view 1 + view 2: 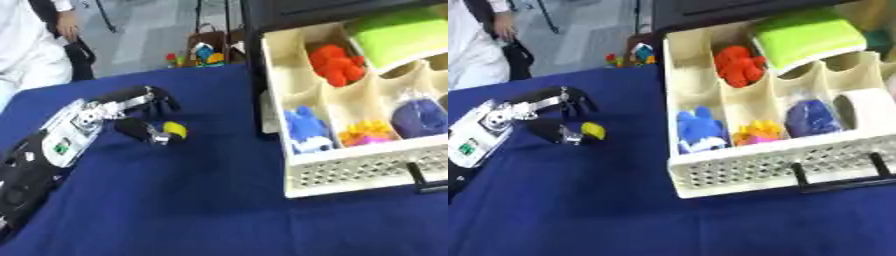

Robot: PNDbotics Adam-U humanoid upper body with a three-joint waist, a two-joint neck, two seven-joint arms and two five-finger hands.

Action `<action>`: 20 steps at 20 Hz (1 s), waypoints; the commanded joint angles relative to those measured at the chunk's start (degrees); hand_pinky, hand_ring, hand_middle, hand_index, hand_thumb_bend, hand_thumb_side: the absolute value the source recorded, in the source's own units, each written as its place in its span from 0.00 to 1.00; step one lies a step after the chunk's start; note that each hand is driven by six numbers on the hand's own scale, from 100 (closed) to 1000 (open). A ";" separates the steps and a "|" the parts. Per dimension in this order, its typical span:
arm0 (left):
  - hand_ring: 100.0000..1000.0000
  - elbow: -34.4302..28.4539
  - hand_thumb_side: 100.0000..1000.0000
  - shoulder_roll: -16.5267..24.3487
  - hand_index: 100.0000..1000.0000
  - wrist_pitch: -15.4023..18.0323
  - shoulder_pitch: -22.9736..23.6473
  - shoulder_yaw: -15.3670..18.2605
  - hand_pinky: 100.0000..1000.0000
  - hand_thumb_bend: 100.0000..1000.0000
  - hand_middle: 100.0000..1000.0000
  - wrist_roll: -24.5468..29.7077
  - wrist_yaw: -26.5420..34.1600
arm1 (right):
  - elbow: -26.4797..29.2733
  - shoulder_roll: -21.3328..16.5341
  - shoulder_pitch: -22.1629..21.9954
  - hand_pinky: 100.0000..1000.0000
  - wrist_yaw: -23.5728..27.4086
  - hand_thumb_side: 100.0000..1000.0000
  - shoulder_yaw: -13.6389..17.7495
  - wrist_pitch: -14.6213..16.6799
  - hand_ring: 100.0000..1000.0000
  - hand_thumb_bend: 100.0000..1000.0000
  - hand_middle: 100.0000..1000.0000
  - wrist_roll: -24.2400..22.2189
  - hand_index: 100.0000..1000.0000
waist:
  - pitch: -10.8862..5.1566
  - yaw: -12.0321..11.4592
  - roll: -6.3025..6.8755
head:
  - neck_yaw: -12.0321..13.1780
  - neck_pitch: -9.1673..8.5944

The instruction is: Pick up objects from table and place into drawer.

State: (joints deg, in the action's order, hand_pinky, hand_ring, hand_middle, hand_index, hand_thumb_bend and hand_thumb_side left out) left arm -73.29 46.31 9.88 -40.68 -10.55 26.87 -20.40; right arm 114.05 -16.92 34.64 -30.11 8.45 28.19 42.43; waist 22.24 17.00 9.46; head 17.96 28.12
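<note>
**Left hand at a small yellow object, drawer open on the right**

Nearest to the camera lay the blue tablecloth (201, 210), which covered the whole table. From the lower left corner the left arm (39, 160) reached up over the cloth, black with silver parts. Its left hand (131, 107) was low over the table, with the fingers curved downward and the thumb set below them. Between the thumb and the fingers sat a small yellow object (175, 130), right at the tip of the thumb. It was not pinched there: the fingers stood open above it.

To the right, well apart from the hand, stood the cream drawer (754, 172), pulled open, with a perforated front wall and a dark handle (842, 182). In its front row of compartments lay a blue toy (700, 131), a yellow and pink toy (759, 132) and a dark purple object (811, 117), each in its own compartment. Beside the purple one, a white roll (868, 107) showed in the right eye view. Farther back a red toy (738, 65) filled a middle compartment, and a bright green object (811, 37) lay across the far corner.

The right hand showed in neither view.
</note>
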 commanded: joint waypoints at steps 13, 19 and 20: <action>0.58 0.18 0.55 1.38 0.74 1.50 0.25 1.25 0.36 0.48 0.63 -1.61 -8.63 | 0.55 -1.18 0.85 0.60 0.29 1.00 0.21 2.31 0.67 0.00 0.56 2.55 0.73 | -0.53 0.13 -0.63 | -0.27 -0.67; 0.55 0.15 0.53 1.16 0.72 2.19 0.32 0.96 0.32 0.40 0.58 -1.20 -9.67 | 0.55 -1.16 0.82 0.60 0.37 1.00 0.27 2.33 0.67 0.00 0.56 2.59 0.73 | -0.44 0.12 -0.64 | -0.31 -0.69; 0.54 0.15 0.52 1.15 0.72 2.21 0.34 0.96 0.32 0.37 0.58 -1.29 -9.80 | 0.55 -1.17 0.83 0.60 0.38 1.00 0.29 2.35 0.67 0.00 0.56 2.62 0.73 | -0.42 0.17 -0.66 | -0.30 -0.73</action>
State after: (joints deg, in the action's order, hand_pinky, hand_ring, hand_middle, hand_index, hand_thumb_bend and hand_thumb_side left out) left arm -72.69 46.04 11.77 -39.82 -10.37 25.65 -29.88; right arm 114.05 -16.92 34.75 -30.06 8.48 28.10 42.51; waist 22.93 17.22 9.38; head 17.69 28.06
